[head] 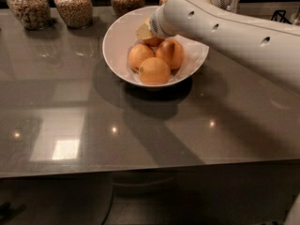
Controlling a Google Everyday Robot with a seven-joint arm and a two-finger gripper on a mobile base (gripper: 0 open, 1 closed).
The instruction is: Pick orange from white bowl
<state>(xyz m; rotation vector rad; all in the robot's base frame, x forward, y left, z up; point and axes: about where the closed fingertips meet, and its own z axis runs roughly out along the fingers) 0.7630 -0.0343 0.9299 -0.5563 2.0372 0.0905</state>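
Worktop (70, 125): grey, glossy; grain jars (74, 6) along the back edge. Arm (234, 32) reaches in from the right over the white bowl (117, 41). We count 4 fruits in the bowl. The orange (153, 41) we judge as target sits at rear, partly hidden, touching its neighbours. Tool (144, 31) is right at it. Spread or pressed together: we cannot tell. Rec: stay centred on fruit, clear of rim, grip gently, lift straight so neighbours don't roll.
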